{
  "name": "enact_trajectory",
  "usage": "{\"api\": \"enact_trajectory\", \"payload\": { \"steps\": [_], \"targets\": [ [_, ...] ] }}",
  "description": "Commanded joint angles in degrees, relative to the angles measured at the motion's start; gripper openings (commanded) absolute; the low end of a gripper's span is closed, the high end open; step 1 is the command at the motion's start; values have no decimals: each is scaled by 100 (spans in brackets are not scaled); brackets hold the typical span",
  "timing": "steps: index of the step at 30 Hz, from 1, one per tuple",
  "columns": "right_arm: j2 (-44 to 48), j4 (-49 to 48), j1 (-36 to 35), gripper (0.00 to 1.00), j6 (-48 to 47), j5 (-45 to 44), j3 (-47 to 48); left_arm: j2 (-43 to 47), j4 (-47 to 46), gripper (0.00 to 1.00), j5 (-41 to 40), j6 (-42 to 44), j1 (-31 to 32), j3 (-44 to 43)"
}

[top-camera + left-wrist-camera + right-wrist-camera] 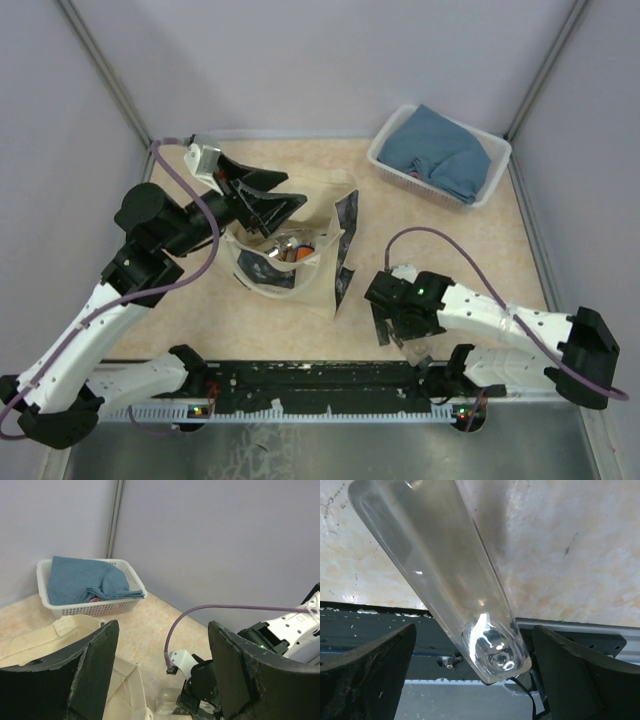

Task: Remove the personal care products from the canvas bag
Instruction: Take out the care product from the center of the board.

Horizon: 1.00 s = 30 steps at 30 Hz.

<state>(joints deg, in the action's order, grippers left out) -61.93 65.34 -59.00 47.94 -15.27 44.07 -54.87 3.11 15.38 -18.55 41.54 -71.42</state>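
The bag (312, 290), soft cream canvas with a dark printed panel on its side, sits slumped and creased in the middle of the table (480, 250), its mouth gaping upward. Inside lie several small bottles (292, 247), one with a bright orange part and one pale and shiny. The rest are too crowded to tell apart. The left gripper (290, 192) hangs at the far left rim of the bag's mouth. In the left wrist view this gripper (162, 625) has its rough, matte black fingers spread wide with nothing between them, and the folded canvas (45, 640) lies just below. The right gripper (397, 335) is low over the table's near edge, right of the bag and apart from it. Its own camera shows this gripper (474, 630) with its jaws wide open on either side of a clear, glossy plastic tube (445, 580). The tube is long and flattened, with a rounded end. It lies out of the bag on the mottled beige tabletop (570, 555) and reaches over the dark rail (370, 625), and neither finger touches it. In the far right corner stands a white basket (400, 178) of perforated plastic, holding a crumpled blue cloth (440, 150). A thin purple cable (440, 232) arcs over the right arm.
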Motion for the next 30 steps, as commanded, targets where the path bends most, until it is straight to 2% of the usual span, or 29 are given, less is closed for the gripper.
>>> {"api": "enact_trajectory", "payload": {
  "steps": [1,3,5,6,8,13,16,22,26,30],
  "targets": [
    [-125,-640,-15,99,-221,386,-209,117,134,78,-112,45,12,66],
    [-322,-886,-15,98,-363,478,-333,174,159,78,-140,37,12,95],
    [-580,-1106,-15,85,-456,606,-437,221,162,78,-154,24,12,125],
    [-716,-1230,-19,70,-498,689,-483,253,181,78,-157,16,12,135],
    [-933,-1403,-19,0,-535,688,-493,301,209,79,-190,19,12,162],
    [-943,-1481,-8,0,-411,472,-346,461,406,79,-307,44,12,146],
    [-311,-1767,228,0,-153,532,-234,568,481,79,-399,53,12,163],
    [1558,-4239,1824,0,1051,2093,-822,714,489,79,-425,-35,12,235],
    [1780,-5040,2514,0,1955,2391,-801,772,458,79,-421,-133,12,288],
    [1836,-6801,2797,0,3387,2479,-1255,881,478,78,-433,-208,12,364]
  ]
}}
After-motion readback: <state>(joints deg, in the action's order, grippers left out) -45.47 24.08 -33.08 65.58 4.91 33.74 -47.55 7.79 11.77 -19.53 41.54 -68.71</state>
